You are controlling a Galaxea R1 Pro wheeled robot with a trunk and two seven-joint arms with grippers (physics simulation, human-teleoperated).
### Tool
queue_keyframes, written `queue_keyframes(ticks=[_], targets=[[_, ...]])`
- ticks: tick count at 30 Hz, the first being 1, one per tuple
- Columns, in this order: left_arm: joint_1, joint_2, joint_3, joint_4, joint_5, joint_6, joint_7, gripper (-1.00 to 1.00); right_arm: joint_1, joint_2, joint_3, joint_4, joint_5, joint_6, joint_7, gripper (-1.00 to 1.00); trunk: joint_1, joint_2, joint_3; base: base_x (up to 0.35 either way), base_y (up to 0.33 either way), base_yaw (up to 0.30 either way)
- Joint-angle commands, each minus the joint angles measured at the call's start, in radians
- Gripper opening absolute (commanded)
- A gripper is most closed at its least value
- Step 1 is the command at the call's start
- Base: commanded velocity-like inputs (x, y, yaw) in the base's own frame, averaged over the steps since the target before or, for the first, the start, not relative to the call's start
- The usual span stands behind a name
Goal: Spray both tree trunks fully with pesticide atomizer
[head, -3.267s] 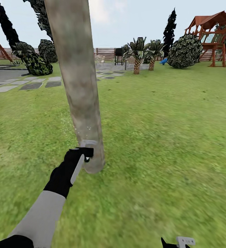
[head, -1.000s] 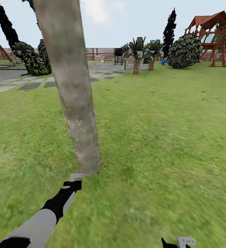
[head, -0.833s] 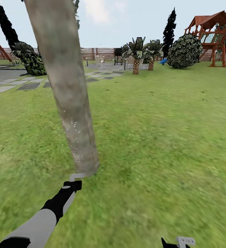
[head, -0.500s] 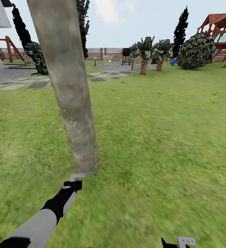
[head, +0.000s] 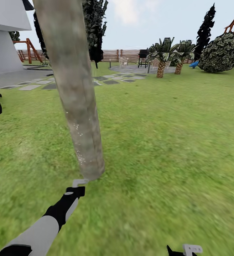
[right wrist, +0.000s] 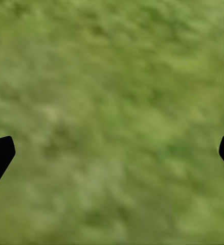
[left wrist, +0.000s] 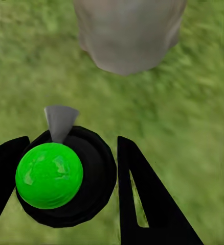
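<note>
— Where's the sprayer right now?

— I have the black-bodied pesticide atomizer with its pale grey nozzle (head: 78, 185) in my left gripper (left wrist: 66, 178), low over the blurry green grass floor (head: 166, 149). In the left wrist view its round black body with a bright green cap (left wrist: 49, 175) sits between the two black fingers (left wrist: 142, 199), and the jaws are pinching it from both sides. The grey nozzle tip points toward the foot of the thick, mottled grey-brown tree trunk (head: 77, 99).

— How close is it to the tree?

— Just beside it. From the head view the nozzle sits right at the base of the trunk, where it meets the grass. I cannot tell whether they touch. Fine pale specks dot the lower part of the trunk.

— And your right arm?

— My right gripper (head: 188, 249) shows at the lower edge of the head view, well apart from the tree. In the right wrist view its black fingertips (right wrist: 0, 153) sit at opposite edges over bare grass, so those jaws are spread wide with nothing between them.

— What's around you?

— Grey stepping stones (head: 35, 86) run toward a white house wall (head: 6, 39), with a brown slatted fence (head: 124, 55) behind short palms (head: 162, 57) and a round dark bush (head: 222, 53).
</note>
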Motion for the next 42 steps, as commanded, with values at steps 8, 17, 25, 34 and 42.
queue_keyframes(ticks=[8,17,25,34,42], targets=[[0.0,0.0,0.0,0.0,0.0,0.0,0.0,-1.0,0.0,0.0,0.0,0.0,0.0,0.0,0.0,1.0,0.0,0.0,0.0,0.11,-0.27,0.007],[0.0,0.0,0.0,0.0,0.0,0.0,0.0,-1.0,0.0,0.0,0.0,0.0,0.001,0.0,0.0,1.0,0.0,0.0,0.0,0.111,-0.27,0.235],[0.0,0.0,-0.001,0.0,0.0,0.0,0.0,-1.0,0.0,0.001,0.0,0.0,0.001,0.0,0.0,1.0,0.0,0.0,0.0,0.109,-0.27,0.278],[0.0,-0.001,-0.002,0.0,0.0,0.0,0.0,-1.0,0.0,0.001,0.0,0.0,0.001,0.0,0.0,1.0,0.0,0.0,0.0,0.085,-0.27,0.278],[0.0,-0.001,-0.002,0.0,0.0,0.0,0.0,-1.0,0.0,0.001,0.0,0.0,0.001,0.0,0.0,1.0,0.0,0.0,0.0,0.07,-0.27,0.177]])
